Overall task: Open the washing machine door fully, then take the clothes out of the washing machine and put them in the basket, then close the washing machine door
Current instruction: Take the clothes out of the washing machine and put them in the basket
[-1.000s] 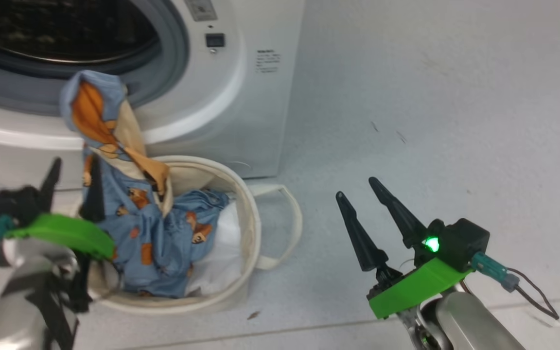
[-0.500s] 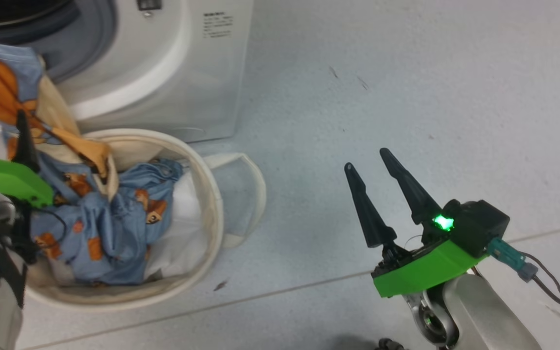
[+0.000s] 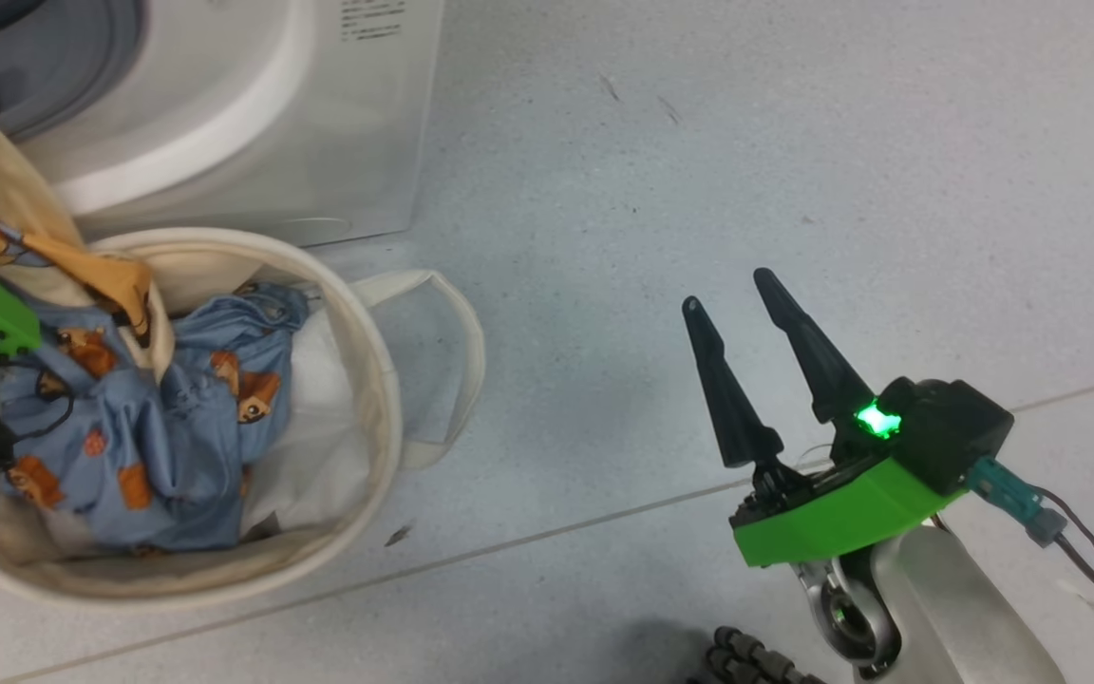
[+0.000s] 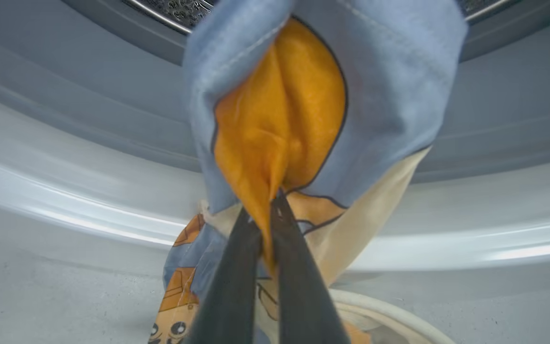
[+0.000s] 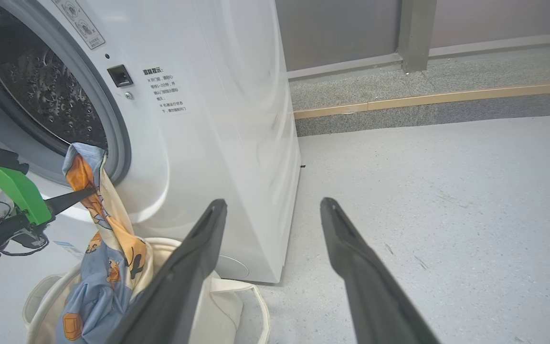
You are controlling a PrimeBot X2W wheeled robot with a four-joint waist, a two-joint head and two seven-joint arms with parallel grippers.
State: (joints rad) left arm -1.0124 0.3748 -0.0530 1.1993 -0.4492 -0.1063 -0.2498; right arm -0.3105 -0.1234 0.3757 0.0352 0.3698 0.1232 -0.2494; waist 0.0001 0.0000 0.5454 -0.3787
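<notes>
In the left wrist view, my left gripper [image 4: 268, 210] is shut on a fold of the clothes [image 4: 280, 119], light-blue fabric with an orange patch. The fold is held up in front of the grey ring of the drum mouth [image 4: 65, 95]. From the left gripper [image 5: 89, 191] the clothes [image 5: 108, 224] hang down into the basket [image 5: 237, 286]. Most of the clothes [image 3: 158, 427] lie inside the cream basket [image 3: 386, 399], which stands against the white washing machine [image 3: 253, 114]. My right gripper [image 3: 727, 290] is open and empty over bare floor, right of the basket. The door is out of view.
A plain white sheet [image 3: 319, 408] lies in the basket beside the clothes. One basket handle [image 3: 457, 361] flops onto the floor. A raised kerb and wall [image 5: 423, 95] run behind the machine. A black ribbed cable [image 3: 746, 655] sits by my right arm.
The head camera has swung right, so the machine and basket slid left in the picture. The clothes still hang from my left gripper. My right gripper stays open.
</notes>
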